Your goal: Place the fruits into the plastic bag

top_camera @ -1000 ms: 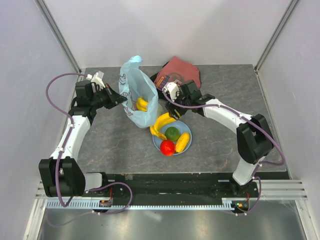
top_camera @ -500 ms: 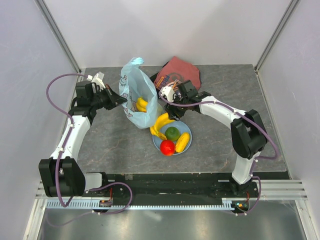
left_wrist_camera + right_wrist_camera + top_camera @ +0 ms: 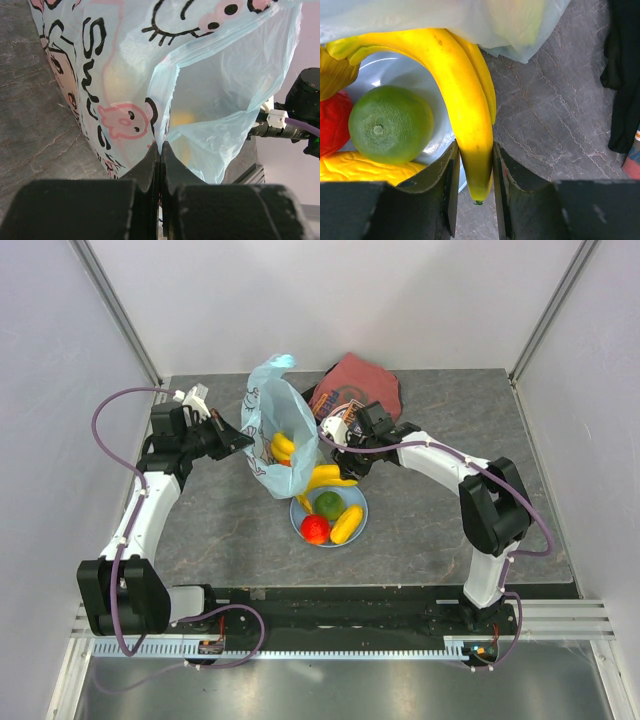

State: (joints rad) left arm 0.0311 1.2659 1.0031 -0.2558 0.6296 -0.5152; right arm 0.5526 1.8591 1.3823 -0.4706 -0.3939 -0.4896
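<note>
The light-blue plastic bag [image 3: 272, 425] stands open at mid-table. My left gripper [image 3: 247, 443] is shut on its rim [image 3: 161, 142] and holds it up. A yellow fruit [image 3: 283, 448] shows inside the bag. The bunch of bananas [image 3: 325, 477] lies from the bag's mouth onto the light-blue plate [image 3: 352, 536]. My right gripper [image 3: 342, 462] is shut on a banana's end [image 3: 476, 165]. On the plate lie a green round fruit [image 3: 328, 504], a red round fruit [image 3: 315, 529] and a yellow oblong fruit [image 3: 346, 524]. The green fruit [image 3: 390, 125] sits in front of the held banana.
A folded dark-red printed cloth [image 3: 360, 385] lies behind the right gripper, and its dark edge [image 3: 622, 75] shows in the right wrist view. Grey walls close in the table on three sides.
My right gripper came down and shut on the bananas. The plate with its fruits slid left toward the bag. The bag's top leaned slightly right.
</note>
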